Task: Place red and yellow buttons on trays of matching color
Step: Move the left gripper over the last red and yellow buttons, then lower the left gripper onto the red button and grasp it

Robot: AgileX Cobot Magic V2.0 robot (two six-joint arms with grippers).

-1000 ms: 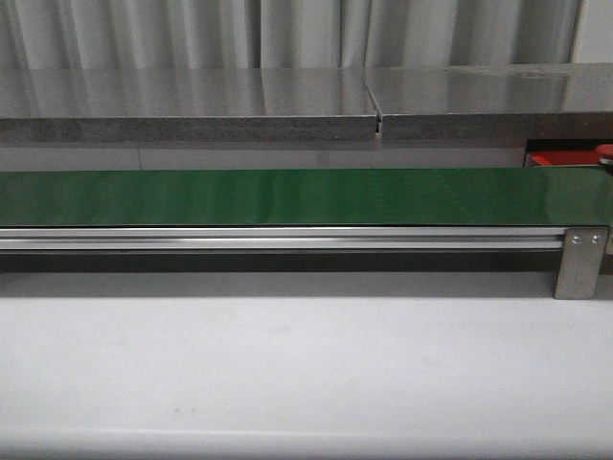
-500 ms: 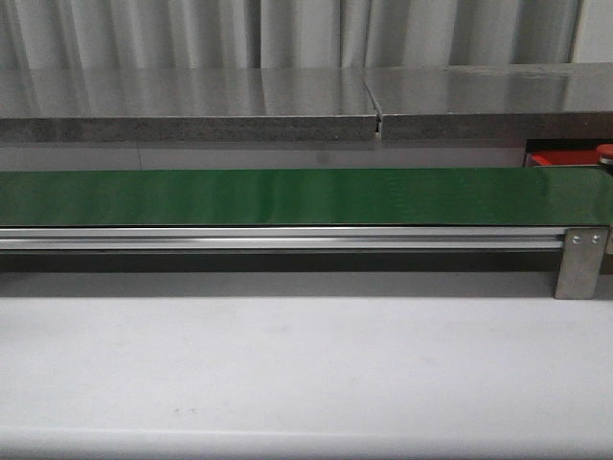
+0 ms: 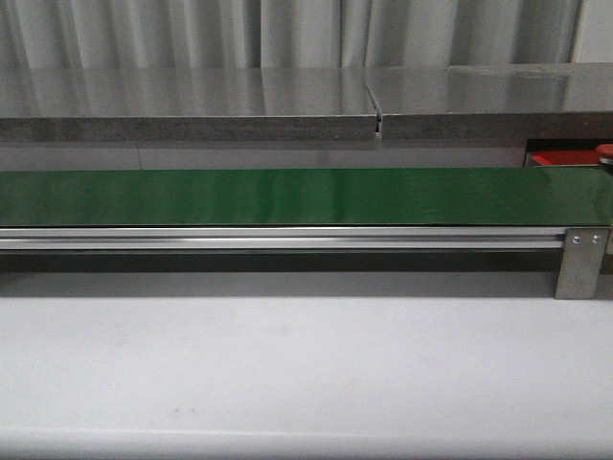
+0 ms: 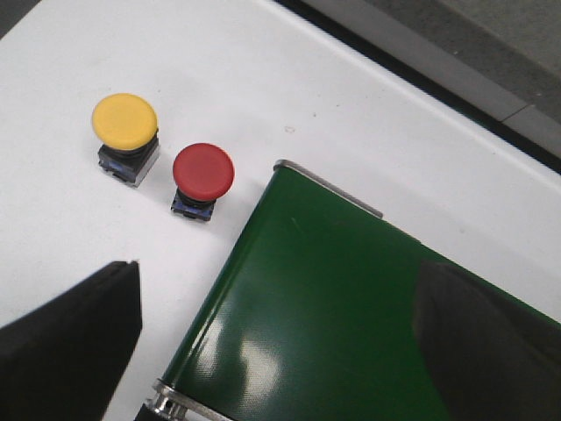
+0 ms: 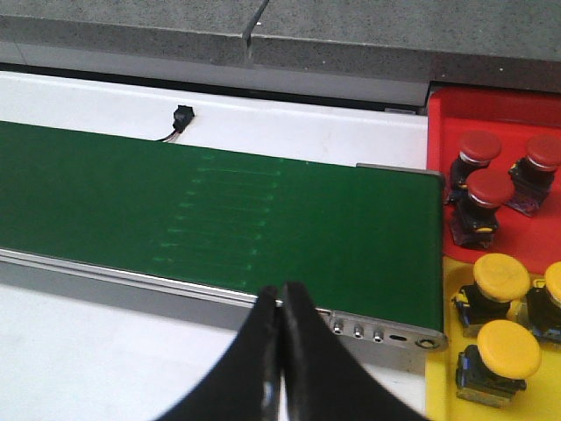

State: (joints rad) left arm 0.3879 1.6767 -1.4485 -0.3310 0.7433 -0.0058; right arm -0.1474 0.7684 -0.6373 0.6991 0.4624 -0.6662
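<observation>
In the left wrist view a yellow button and a red button stand side by side on the white table, just off the end of the green belt. My left gripper hangs open over that belt end, holding nothing. In the right wrist view a red tray holds three red buttons. A yellow tray beside it holds three yellow buttons. My right gripper is shut and empty by the belt's near rail. The front view shows neither gripper.
The long green belt crosses the front view on an aluminium rail with a steel bracket at its right. A grey counter runs behind. A sliver of the red tray shows at far right.
</observation>
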